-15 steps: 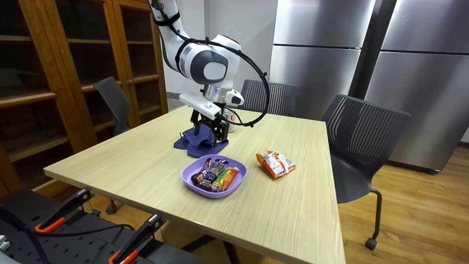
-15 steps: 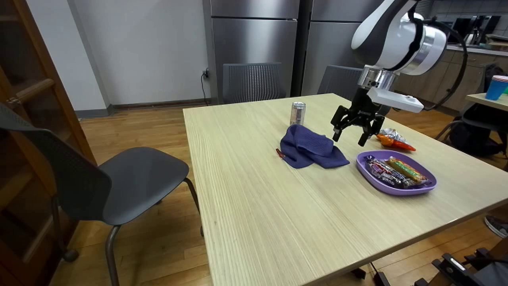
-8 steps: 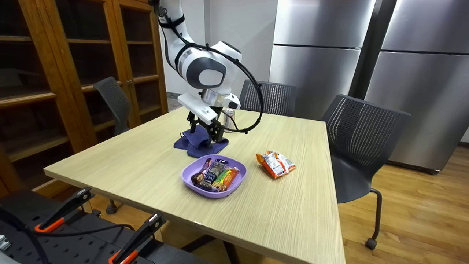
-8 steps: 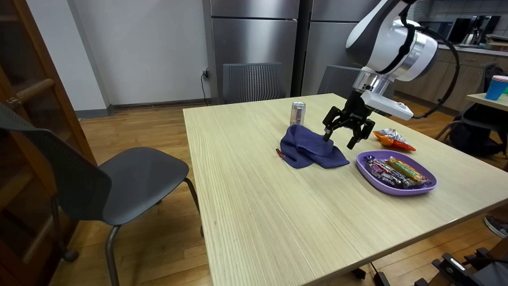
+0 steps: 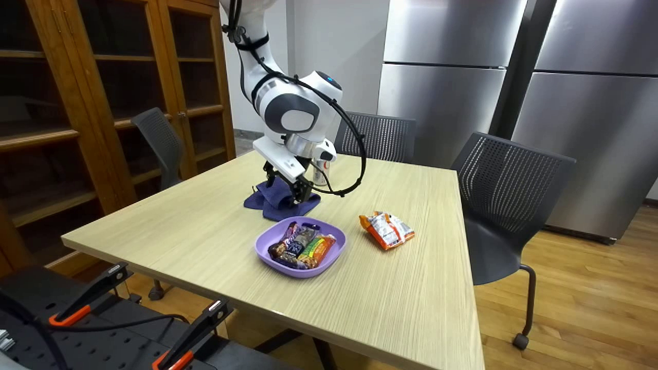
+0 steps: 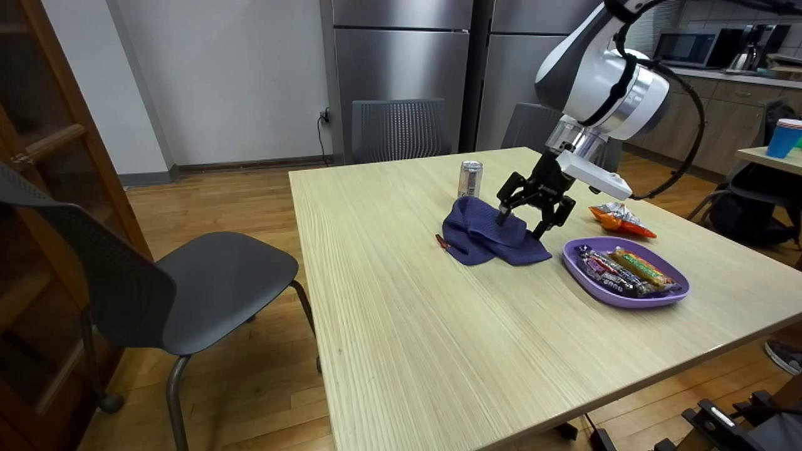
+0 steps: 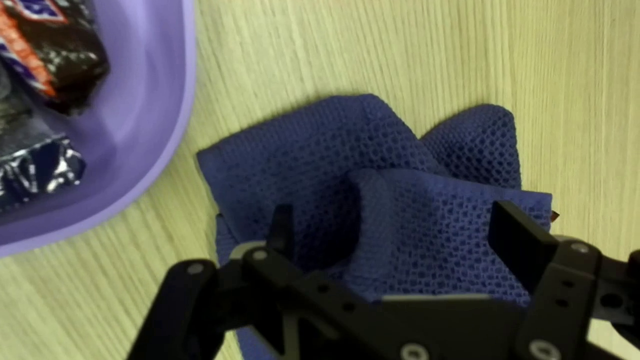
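Centrally, crumpled navy waffle-weave cloth: we see it mid-frame in the wrist view, on the pale wood-grain table.
Black two-fingered gripper: spread wide over it, probably so its raised fold sits between the fingers; we cannot tell whether they touch.
Shallow purple bowl: upper left, its rim likely containing wrapped snack bars.

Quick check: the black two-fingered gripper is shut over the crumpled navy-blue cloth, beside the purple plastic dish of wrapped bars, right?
Not shut: the wrist view shows the gripper open, its fingers apart over the cloth, which does lie beside the dish of wrapped bars.
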